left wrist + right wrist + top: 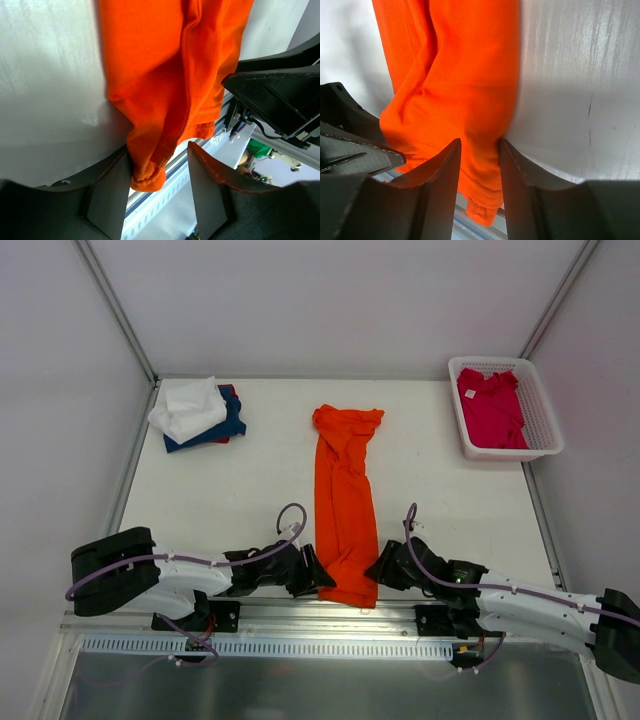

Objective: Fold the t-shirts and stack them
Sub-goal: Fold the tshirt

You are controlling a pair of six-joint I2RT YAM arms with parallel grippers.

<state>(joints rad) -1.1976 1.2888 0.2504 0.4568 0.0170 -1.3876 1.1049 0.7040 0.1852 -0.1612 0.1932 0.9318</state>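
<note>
White tabletop (250,490), pale walls around it. Our orange shirt (345,510) lies mid-table as a long strip, its near hem over the edge. Our left gripper (160,152) stands apart around one hem corner. Cloth fills our right gripper (479,145), but we cannot tell if it is clamped. A thin pinch could slip on lifting and skew the fold. We count five shirts: this one, a white shirt (188,405) atop a navy shirt (228,425) with a red one beneath, and a crimson shirt (492,410) in the one basket (543,415).

Bright even light; glare on the table (570,75); orange t-shirt (465,75) softly blurred up close
</note>
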